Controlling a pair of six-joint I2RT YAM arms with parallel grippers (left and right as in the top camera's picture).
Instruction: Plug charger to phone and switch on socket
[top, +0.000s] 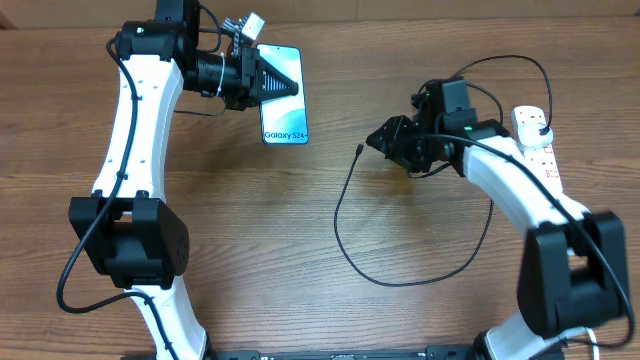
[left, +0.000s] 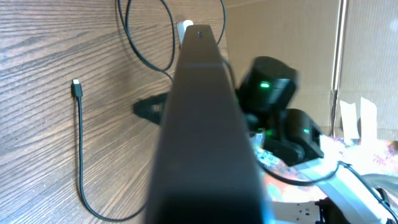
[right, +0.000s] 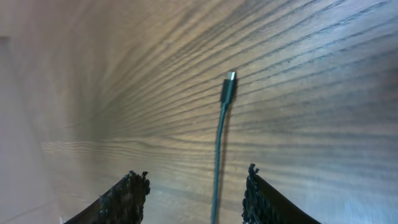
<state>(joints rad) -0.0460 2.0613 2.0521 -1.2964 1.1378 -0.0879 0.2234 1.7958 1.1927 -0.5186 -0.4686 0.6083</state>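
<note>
The phone (top: 285, 122), blue screen up with dark text at its near end, is at the table's back left. My left gripper (top: 288, 88) is shut on its far part. In the left wrist view the phone (left: 205, 143) is a dark slab seen nearly edge-on that hides the fingers. The charger's black cable (top: 400, 281) loops across the table, and its connector tip (top: 359, 150) lies on the wood. My right gripper (top: 374, 140) is open just right of the tip. In the right wrist view the cable runs between its fingers (right: 196, 177), with the tip (right: 229, 79) ahead. The white socket (top: 535, 140) lies at the far right.
The cable's far end arcs behind the right arm to a plug on the socket (top: 543, 125). The left wrist view shows the connector tip (left: 76, 87) on the wood and the right arm (left: 273, 93) beyond it. Cardboard walls stand behind the table.
</note>
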